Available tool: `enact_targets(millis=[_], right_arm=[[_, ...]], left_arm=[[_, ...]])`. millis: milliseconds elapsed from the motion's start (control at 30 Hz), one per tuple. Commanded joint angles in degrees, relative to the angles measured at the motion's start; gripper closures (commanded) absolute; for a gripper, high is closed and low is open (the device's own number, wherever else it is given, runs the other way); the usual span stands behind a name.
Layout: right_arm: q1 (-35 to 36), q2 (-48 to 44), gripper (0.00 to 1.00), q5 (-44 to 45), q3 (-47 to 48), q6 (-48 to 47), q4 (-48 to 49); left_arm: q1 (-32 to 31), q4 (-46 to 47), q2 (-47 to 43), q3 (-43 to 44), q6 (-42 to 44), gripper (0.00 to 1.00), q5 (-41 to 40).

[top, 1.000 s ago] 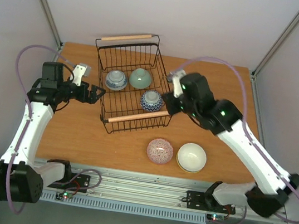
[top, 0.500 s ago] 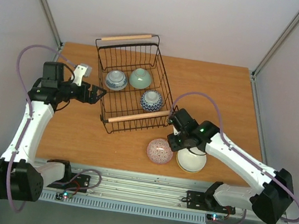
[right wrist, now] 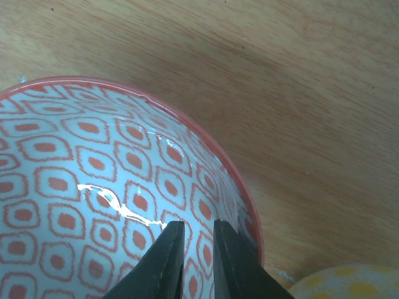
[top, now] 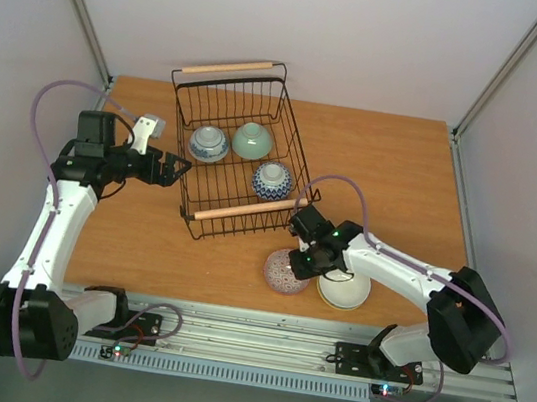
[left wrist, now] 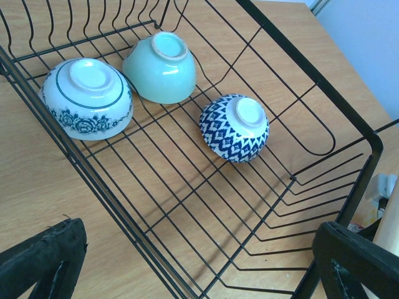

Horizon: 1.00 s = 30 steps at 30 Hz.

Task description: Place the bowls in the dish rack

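The black wire dish rack [top: 243,70] stands at the back centre. In it three bowls lie upside down: a blue-and-white floral bowl [top: 209,142], a mint green bowl [top: 253,140] and a blue zigzag bowl [top: 273,179]. They also show in the left wrist view: the floral bowl [left wrist: 87,99], the mint green bowl [left wrist: 161,68] and the zigzag bowl [left wrist: 235,128]. A red-patterned bowl [top: 280,274] and a cream bowl [top: 345,285] sit upright near the front edge. My right gripper [top: 302,260] hangs just over the inside of the red-patterned bowl [right wrist: 93,174], its fingers almost together, with nothing between them. My left gripper [top: 164,167] is wide open at the rack's left wall [left wrist: 93,180].
The rack's near wooden handle [top: 247,210] lies just behind my right wrist. The cream bowl's yellow-dotted outside [right wrist: 349,283] touches or nearly touches the red-patterned bowl's right side. The table's front edge [top: 262,311] is close below both bowls.
My right arm has swung from the rack's right side down and forward to the red-patterned bowl. The left arm has not moved.
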Motion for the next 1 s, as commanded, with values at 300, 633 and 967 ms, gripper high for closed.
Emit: enact_targets(millis=[300, 633, 967], right_arm=[[0.1, -10.7, 0.86, 7.9, 0.8, 2.9, -1.8], [0.0, -3.8, 0.85, 6.7, -1.4, 3.0, 2.2], [0.0, -1.7, 0.81, 6.2, -1.8, 2.6, 2.9]], left_arm=[[0.3, 2.0, 0.2, -0.6, 0.6, 0.01, 0.9], [0.3, 1.7, -0.2, -0.7, 0.9, 0.01, 0.3], [0.3, 1.9, -0.1, -0.7, 1.1, 0.01, 0.3]])
